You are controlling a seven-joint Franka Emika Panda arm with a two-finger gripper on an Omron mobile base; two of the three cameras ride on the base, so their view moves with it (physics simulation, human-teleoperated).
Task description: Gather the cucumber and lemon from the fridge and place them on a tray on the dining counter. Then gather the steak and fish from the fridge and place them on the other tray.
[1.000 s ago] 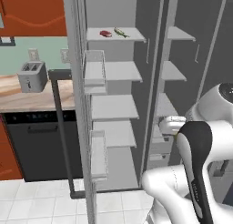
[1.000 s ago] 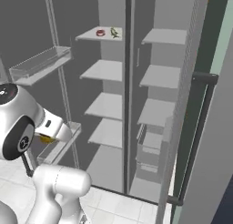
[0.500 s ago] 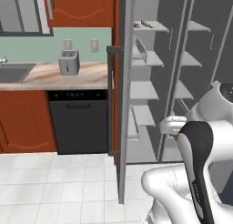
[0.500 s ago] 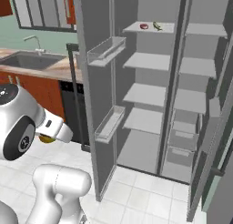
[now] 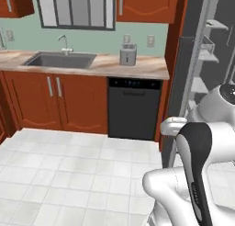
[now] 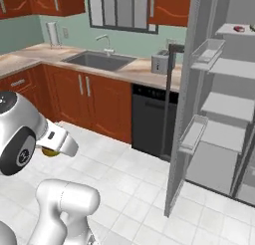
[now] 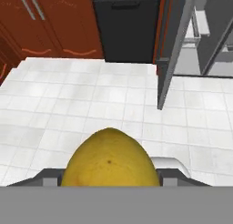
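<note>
In the left base view the robot faces the sink counter (image 5: 92,64), the fridge (image 5: 202,59) at its right: the lemon is in transit toward a tray.

In the right base view the lemon (image 6: 49,152) peeks beneath the hand.

In the hand view the gripper (image 7: 109,175) clasps the lemon (image 7: 109,159), jaws partly spread around it.

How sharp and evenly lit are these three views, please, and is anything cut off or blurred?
Left base view: even flat light, toaster slightly soft. Right base view: same flat light, sink clear, no glare. Hand view: lemon looms large, its lower part hidden by the gripper, with soft floor shadows beyond.
</note>
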